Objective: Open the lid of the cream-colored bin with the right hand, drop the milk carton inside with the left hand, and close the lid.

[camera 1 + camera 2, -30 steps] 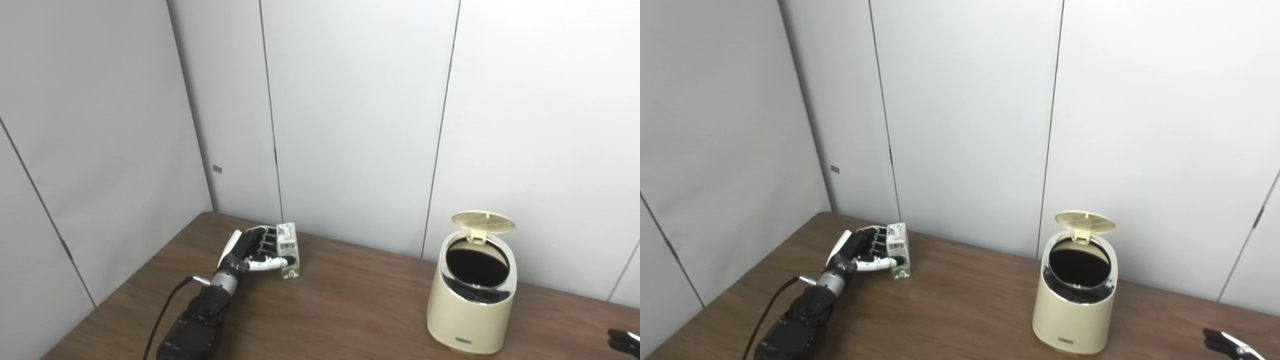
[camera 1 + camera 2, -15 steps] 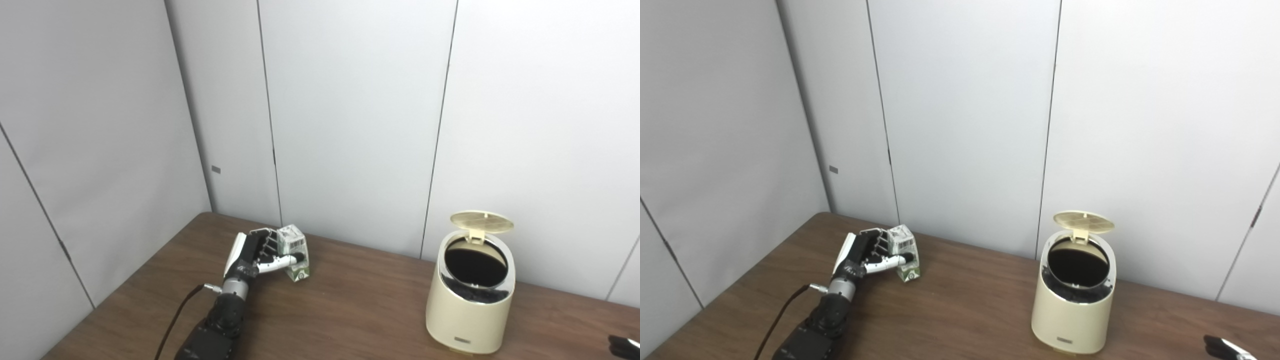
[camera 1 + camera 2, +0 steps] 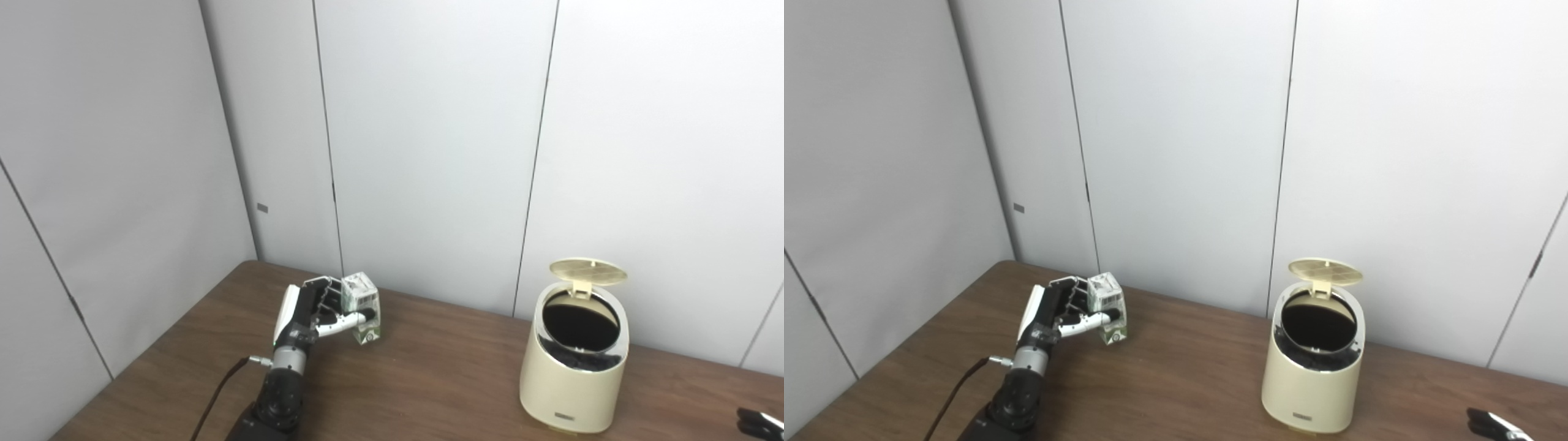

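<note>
Left hand [image 3: 318, 306] closed on the milk carton [image 3: 362, 303], fingers behind it and thumb across its front face. The carton's long axis is near upright, tilted slightly; whether its base is clear of the tabletop [image 3: 429, 386] cannot be told. The cream-colored bin [image 3: 574, 373] stands well apart to the right of the carton, its lid [image 3: 588, 271] raised on the rear hinge and its dark mouth exposed. The governing relation is lateral: the opening lies to the right of the held carton and somewhat higher, so the carry probably calls for a rightward, rising path ending above the mouth. Right hand [image 3: 759, 422] shows only at the lower right edge, near the bin; its posture cannot be told.
</note>
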